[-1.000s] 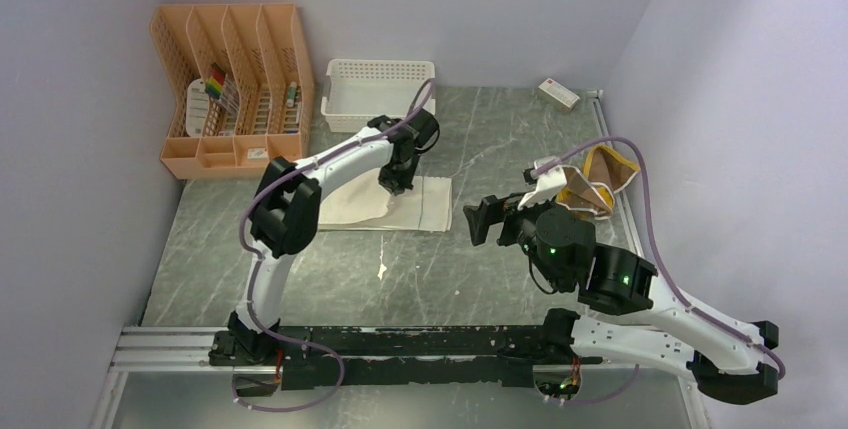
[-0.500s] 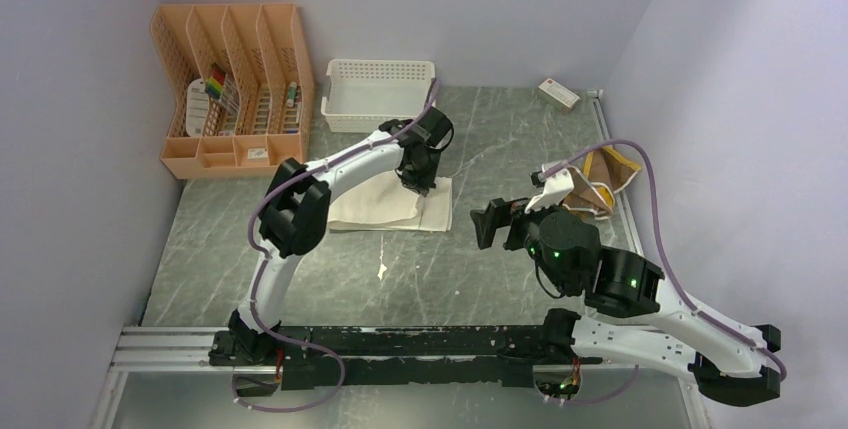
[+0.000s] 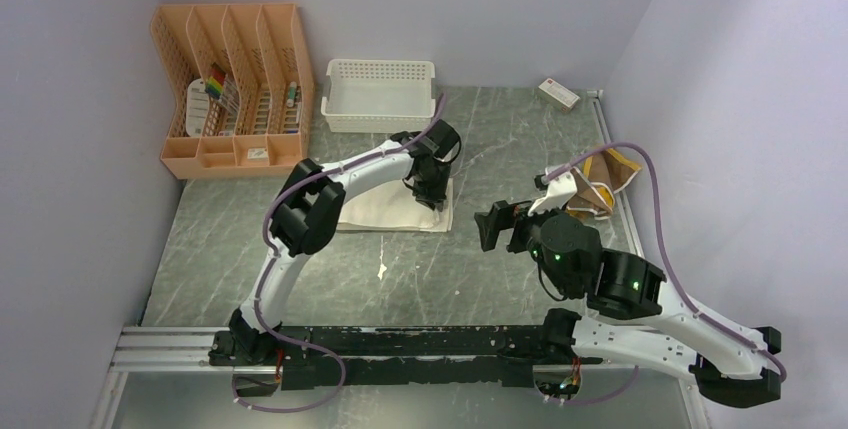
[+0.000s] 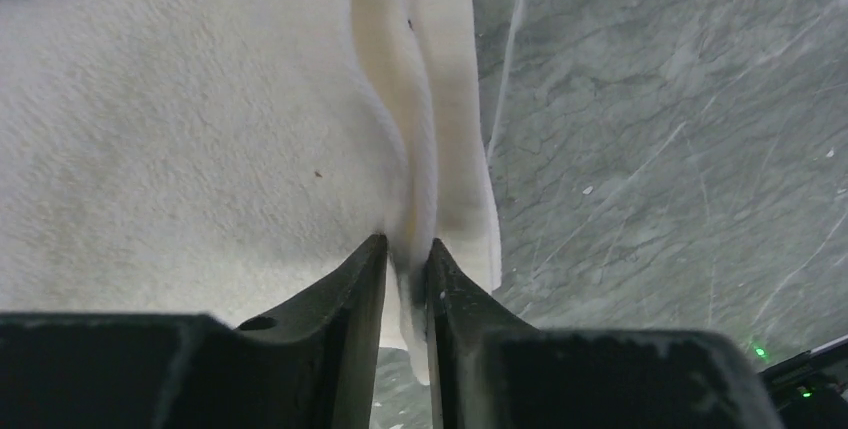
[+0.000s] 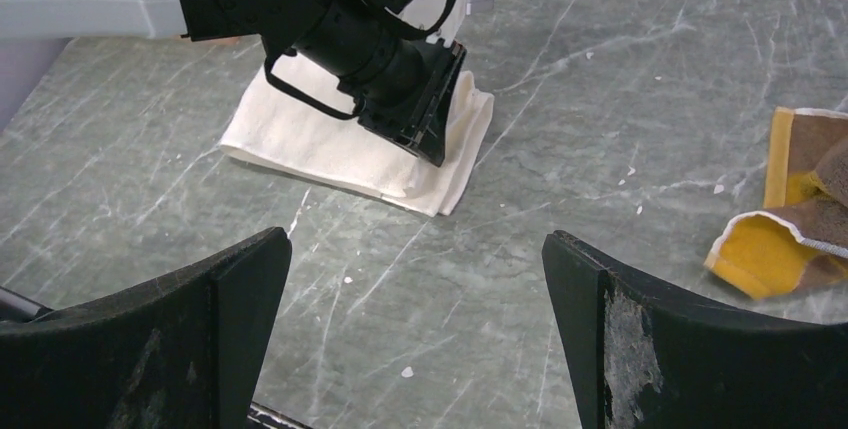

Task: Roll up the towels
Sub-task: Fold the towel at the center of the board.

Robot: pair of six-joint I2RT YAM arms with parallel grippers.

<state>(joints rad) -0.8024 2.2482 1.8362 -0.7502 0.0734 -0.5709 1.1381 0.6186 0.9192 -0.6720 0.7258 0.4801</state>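
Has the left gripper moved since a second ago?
Yes. Against the white basket, the left gripper moved rightward, from below its middle to its right end.

Fluffy matt terry-cloth white towel point(image 4: 200, 129), smooth stone-look table point(image 4: 650, 129) — grey-green, faintly glossy

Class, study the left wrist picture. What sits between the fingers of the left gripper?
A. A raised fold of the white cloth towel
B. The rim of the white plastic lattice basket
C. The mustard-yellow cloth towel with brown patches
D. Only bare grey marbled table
A: in the left wrist view the left gripper has its narrow-set fingers on either side of a raised fold at the edge of the white cloth towel.
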